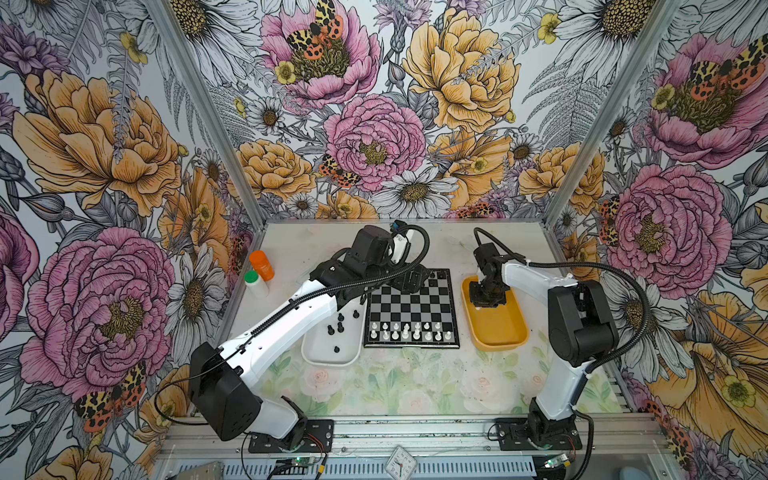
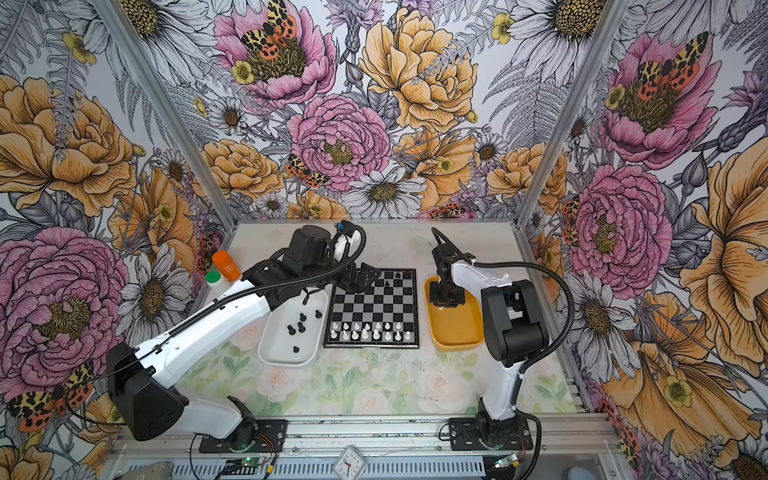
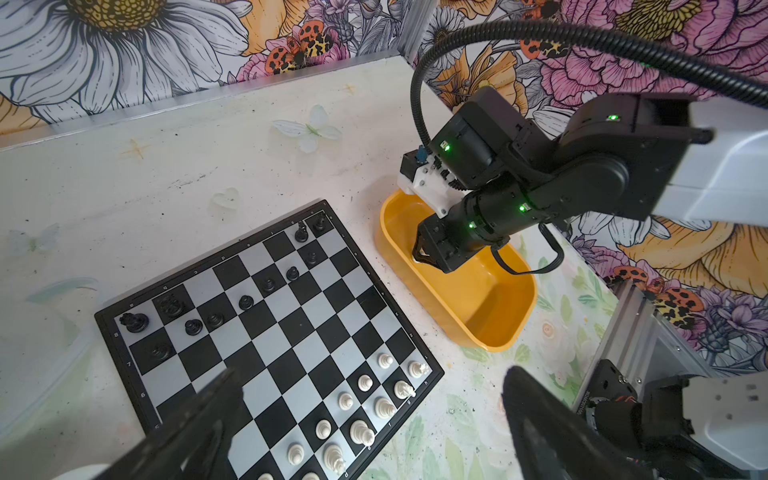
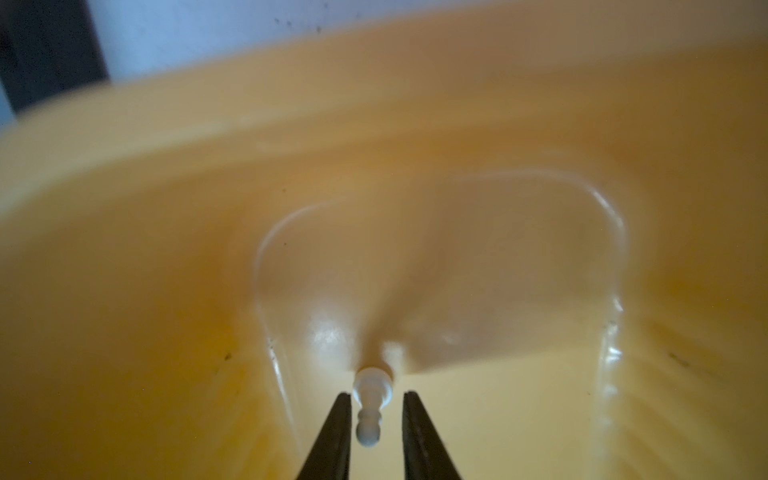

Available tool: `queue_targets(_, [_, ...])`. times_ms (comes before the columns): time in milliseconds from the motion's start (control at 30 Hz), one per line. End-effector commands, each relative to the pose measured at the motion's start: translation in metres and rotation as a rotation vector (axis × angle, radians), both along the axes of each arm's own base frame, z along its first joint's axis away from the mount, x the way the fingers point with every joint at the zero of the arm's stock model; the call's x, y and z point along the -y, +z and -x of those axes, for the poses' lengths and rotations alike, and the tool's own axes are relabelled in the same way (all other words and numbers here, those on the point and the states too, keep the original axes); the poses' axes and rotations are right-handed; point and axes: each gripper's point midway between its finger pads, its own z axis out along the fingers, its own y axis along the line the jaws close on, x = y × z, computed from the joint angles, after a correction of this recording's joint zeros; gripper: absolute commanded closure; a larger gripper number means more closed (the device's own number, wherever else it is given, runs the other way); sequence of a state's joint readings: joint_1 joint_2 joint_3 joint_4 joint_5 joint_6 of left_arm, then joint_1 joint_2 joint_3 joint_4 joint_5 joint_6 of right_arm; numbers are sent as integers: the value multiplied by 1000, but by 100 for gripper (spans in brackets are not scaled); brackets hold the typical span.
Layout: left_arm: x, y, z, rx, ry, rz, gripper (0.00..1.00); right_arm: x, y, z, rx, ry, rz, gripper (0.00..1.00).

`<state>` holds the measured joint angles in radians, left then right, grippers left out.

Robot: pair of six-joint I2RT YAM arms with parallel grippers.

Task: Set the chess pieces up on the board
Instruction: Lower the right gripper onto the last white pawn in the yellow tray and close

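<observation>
The board (image 1: 411,309) lies mid-table. White chess pieces (image 1: 409,331) fill its two near rows, and several black ones (image 3: 245,302) stand along the far rows. More black pieces (image 1: 338,324) lie in the white tray (image 1: 328,353). My left gripper (image 3: 374,419) hangs wide open and empty over the board's far left corner (image 1: 411,280). My right gripper (image 4: 376,395) reaches down into the yellow tray (image 1: 498,328). Its fingers stand narrowly apart on either side of a white pawn (image 4: 371,399), with a thin gap on one side.
An orange bottle (image 1: 262,264) and a green-capped white bottle (image 1: 252,280) stand at the far left of the table. The enclosure walls close in on three sides. A small clock (image 1: 401,461) sits on the front rail.
</observation>
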<state>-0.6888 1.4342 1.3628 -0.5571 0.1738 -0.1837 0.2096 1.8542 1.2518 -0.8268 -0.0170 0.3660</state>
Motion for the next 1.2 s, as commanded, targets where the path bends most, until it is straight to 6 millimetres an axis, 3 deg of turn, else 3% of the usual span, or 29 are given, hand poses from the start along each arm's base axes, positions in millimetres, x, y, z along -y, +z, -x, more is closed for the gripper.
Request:
queue_targets(0, [-5,9,4,8,0,24,1,-1,-4,-5,4,11,-7,76])
queue_targets(1167, [-16,6,3,10,25,16,1,-1,3,-11,20,9,-3,89])
